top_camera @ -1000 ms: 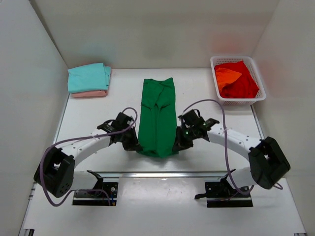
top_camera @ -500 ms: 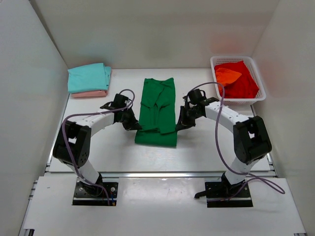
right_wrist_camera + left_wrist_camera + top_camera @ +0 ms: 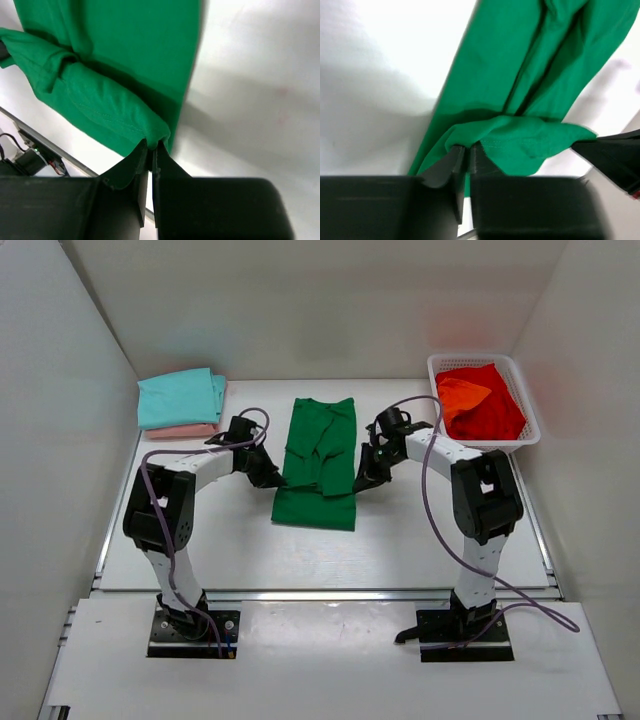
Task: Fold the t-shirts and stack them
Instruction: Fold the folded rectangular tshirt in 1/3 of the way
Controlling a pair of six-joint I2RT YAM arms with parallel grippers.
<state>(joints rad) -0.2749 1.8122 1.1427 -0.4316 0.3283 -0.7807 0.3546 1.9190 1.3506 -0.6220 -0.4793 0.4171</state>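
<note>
Top view: green t-shirt lies lengthwise mid-worktop, already narrowed to a strip. Left claw and right claw sit at its two long edges, about halfway up, each with a near-hem corner raised over the layer below. Reads as the half-fold, hem toward collar, not laid down yet. Teal t-shirt is folded on top of the pink t-shirt at the far left. Red t-shirt and orange t-shirt are loose in the basket at the far right.

Left wrist: claw closed nearly flat and pinching the green hem edge. Only a thin bite of cloth sits between the fingers. The hem bunches and sags toward the other claw, whose dark tip shows at the right edge.

Right wrist: same here, the jaws are all but closed on a hem corner, with the stitched edge just inside the tips. The cloth hangs in a soft roll over the flat layer.

Risks, my read:
- The shallow bite means tension across the hem could pull a corner out, so the fold drops lopsided.
- If the claws advance unevenly, the top edge lands skewed.
- Slack mid-hem could get trapped as a wrinkle when laid down.
- Dragging the upper layer may shift the tucked sleeves underneath.
- Releasing too high lets the hem flop back.
</note>
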